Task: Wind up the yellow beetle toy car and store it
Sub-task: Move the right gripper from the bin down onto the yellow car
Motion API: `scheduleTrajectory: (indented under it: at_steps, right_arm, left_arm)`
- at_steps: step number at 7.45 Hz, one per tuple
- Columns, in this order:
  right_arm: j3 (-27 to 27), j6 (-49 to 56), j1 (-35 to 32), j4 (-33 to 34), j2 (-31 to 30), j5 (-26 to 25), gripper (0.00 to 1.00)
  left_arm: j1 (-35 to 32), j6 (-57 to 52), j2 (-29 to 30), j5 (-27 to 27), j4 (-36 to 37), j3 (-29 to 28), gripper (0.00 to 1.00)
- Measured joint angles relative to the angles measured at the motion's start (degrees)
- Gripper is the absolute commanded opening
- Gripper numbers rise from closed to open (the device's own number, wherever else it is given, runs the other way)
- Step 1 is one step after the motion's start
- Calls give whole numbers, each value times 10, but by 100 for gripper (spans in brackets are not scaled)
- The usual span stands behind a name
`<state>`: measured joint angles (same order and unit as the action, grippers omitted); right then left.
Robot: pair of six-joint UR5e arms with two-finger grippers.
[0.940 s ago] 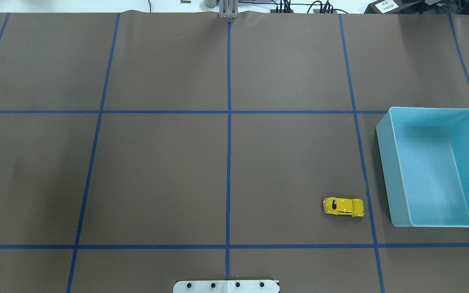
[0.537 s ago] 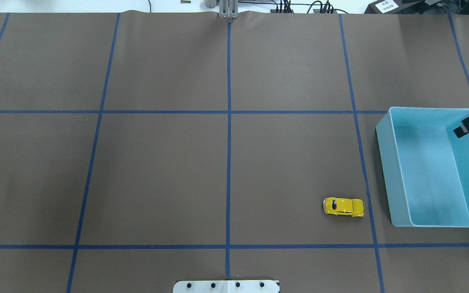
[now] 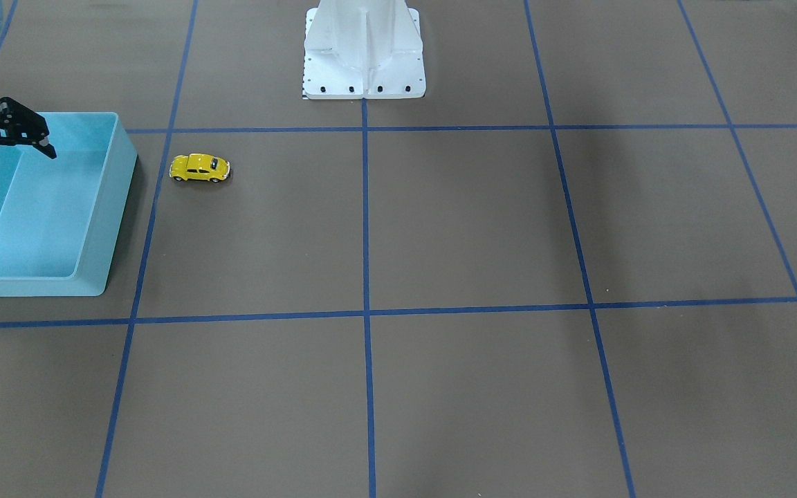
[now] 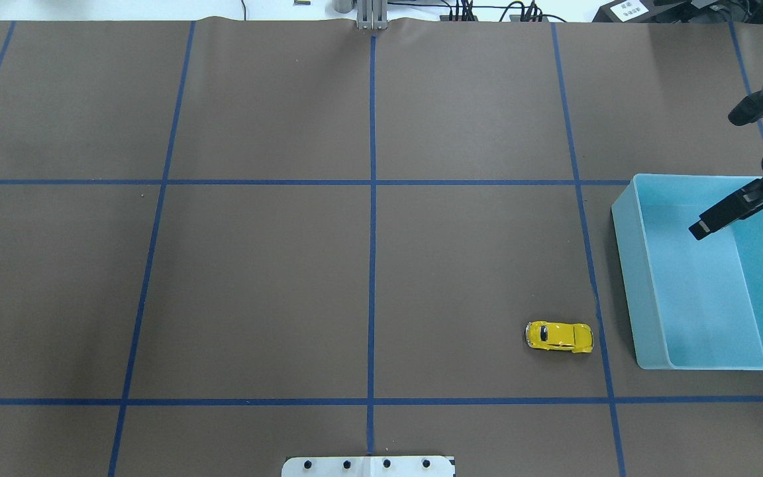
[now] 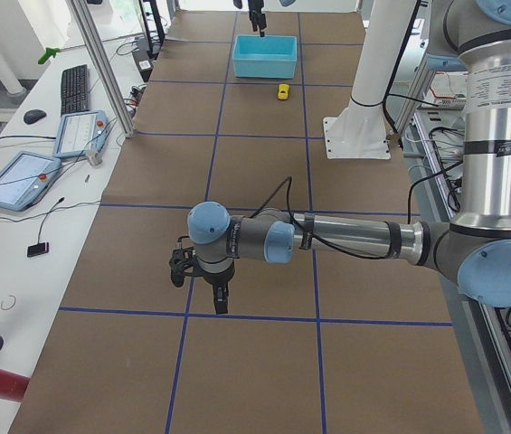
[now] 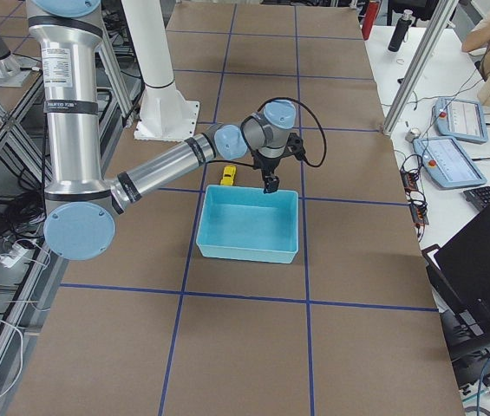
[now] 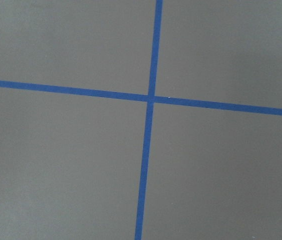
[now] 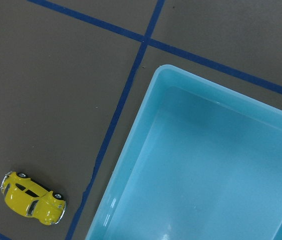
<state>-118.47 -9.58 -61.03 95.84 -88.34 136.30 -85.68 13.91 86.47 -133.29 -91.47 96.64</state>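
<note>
The right claw [image 4: 714, 175] hangs wide apart over the blue bin [image 4: 646, 291]. The yellow beetle toy car [image 4: 559, 336] sits away from it on the table [image 4: 255, 265]. I cannot tell about the left claw [image 5: 208, 289].

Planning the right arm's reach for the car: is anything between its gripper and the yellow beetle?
Yes, the bin's side wall. The right gripper hangs open above the light blue bin; the yellow beetle toy car stands alone on the bare table beside the bin's wall.
</note>
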Motion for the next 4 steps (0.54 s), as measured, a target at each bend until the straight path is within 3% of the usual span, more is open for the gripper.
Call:
scheduleTrajectory:
  at_steps: [4]
  right_arm:
    - [-27,-1,138,0,30,-99,100]
  left_arm:
    - [0,6,-2,-1,1,-10,100]
